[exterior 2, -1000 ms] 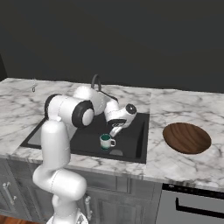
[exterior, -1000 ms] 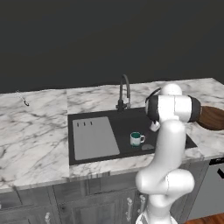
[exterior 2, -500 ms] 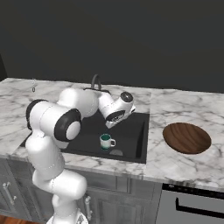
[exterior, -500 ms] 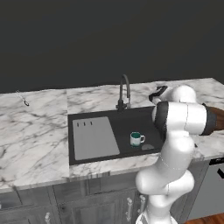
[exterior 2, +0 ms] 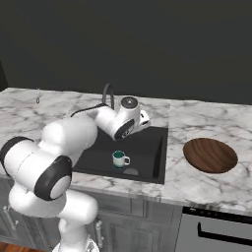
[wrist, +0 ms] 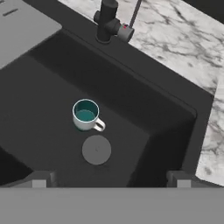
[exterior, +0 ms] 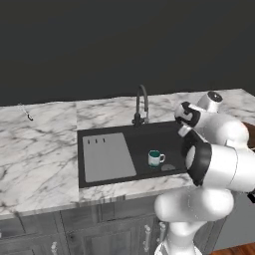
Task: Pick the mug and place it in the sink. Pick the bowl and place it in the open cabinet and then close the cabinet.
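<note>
Mug [wrist: 86, 114] upright in sink [wrist: 144, 94]

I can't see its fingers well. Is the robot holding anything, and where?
Nothing. The gripper is open and empty above the sink; the mug stands free inside.

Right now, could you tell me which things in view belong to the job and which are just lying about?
Job:
mug, upright in the sink
bowl, on the counter right of the sink
gripper, open above the mug

Lying about:
faucet
drain
drainboard
</note>
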Robot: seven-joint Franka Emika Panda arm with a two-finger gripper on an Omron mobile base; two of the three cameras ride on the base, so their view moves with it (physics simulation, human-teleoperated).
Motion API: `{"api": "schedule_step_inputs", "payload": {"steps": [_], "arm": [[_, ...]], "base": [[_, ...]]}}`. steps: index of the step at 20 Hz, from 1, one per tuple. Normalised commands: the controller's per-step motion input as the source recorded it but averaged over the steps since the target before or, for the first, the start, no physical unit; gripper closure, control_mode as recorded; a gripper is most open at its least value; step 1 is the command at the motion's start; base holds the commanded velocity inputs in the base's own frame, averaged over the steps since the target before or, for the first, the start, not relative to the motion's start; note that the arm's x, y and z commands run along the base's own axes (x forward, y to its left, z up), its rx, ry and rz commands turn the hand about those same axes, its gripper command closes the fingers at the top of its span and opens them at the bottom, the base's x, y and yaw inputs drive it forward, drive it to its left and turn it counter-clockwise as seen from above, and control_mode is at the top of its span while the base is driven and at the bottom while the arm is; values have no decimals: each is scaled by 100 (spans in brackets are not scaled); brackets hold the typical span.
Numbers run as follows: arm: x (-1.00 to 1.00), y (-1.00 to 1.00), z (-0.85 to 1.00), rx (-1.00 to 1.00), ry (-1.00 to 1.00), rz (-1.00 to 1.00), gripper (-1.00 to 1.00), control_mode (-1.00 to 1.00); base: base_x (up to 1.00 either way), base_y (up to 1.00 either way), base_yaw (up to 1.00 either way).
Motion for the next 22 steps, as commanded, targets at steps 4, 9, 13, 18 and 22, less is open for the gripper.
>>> {"api": "schedule_step_inputs", "payload": {"steps": [4, 9, 13, 18, 22], "arm": [[-52, 0, 56, 0, 0, -40, -100, -100], [-59, 7, 42, 3, 0, -44, -100, -100], [-48, 4, 17, 4, 1, -47, -100, -100], [-51, 0, 5, 7, 1, -34, -100, -100], [-29, 0, 26, 10, -4, -14, -100, -100]], "base": [[0, 0, 0], [0, 0, 0], [0, 0, 0], [0, 0, 0], [0, 0, 0]]}}
